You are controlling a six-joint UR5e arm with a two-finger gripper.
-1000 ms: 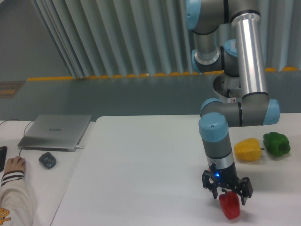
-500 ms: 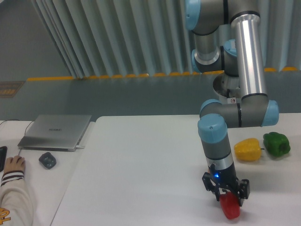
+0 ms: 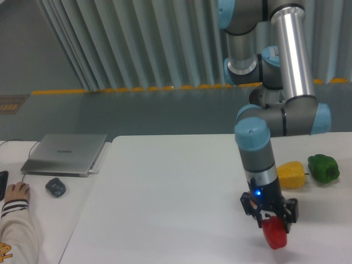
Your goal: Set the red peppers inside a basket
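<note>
We start at the near edge of the table, where the red pepper hangs in the gripper. We judge it light and fairly firm, but its glossy skin looks slippery, so we would hold it across the upper shoulders near the stem, where the body is broadest, and not squeeze hard. The fingers are closed in around the top of the pepper, one on each side, gripping it; most of its body sticks out below them. We cannot tell whether its underside is touching the table or just clear of it. Farther back, well apart from it, the yellow pepper and green pepper lie side by side. We see no basket.
</note>
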